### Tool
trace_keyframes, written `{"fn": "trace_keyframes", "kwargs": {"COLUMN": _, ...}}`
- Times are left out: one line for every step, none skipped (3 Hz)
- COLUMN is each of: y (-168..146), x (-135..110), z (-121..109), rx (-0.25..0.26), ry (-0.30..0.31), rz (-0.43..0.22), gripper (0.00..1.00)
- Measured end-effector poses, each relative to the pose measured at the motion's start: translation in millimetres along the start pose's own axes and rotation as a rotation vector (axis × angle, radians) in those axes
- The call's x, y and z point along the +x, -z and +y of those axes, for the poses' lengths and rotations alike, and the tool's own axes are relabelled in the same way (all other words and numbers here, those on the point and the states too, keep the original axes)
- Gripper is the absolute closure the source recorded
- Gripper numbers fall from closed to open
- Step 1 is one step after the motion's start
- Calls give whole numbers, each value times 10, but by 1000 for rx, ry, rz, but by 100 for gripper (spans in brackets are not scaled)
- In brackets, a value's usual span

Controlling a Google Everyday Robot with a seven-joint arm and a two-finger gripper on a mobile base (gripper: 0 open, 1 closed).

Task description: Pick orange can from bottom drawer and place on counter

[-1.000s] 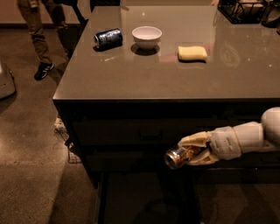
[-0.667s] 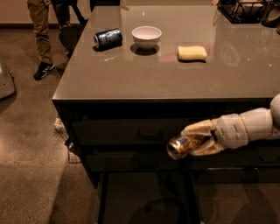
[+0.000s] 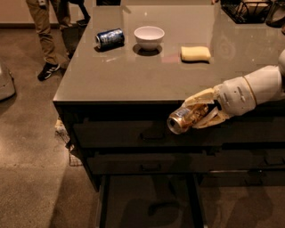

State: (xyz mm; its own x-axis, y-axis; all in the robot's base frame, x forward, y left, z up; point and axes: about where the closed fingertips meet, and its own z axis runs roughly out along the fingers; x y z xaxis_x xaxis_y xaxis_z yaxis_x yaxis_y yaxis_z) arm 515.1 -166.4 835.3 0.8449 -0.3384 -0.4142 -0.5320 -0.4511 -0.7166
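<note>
My gripper (image 3: 196, 113) reaches in from the right and is shut on the orange can (image 3: 183, 119). The can lies sideways in the fingers, its silver end facing left. It hangs in front of the cabinet, just below the counter's (image 3: 133, 75) front edge and well above the bottom drawer (image 3: 147, 202). The bottom drawer is pulled open below, and its dark floor shows nothing on it.
On the counter lie a dark blue can (image 3: 109, 38) on its side, a white bowl (image 3: 149, 37) and a yellow sponge (image 3: 195, 54). A black wire rack (image 3: 249, 10) stands at the back right. A person's legs (image 3: 46, 35) stand at the far left. Two shallower handled drawers (image 3: 151, 151) are closed.
My gripper has risen with the orange can, from the level of the upper drawers to just below the counter's front edge.
</note>
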Motion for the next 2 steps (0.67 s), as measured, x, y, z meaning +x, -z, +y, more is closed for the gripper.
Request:
{"fn": "trace_keyframes", "kwargs": {"y": -1, "x": 0, "z": 1, "rx": 0, "ry": 0, "rz": 0, "gripper": 100}}
{"fn": "trace_keyframes", "kwargs": {"y": 212, "x": -72, "z": -225, "rx": 27, "ry": 54, "rz": -4, "gripper": 100}}
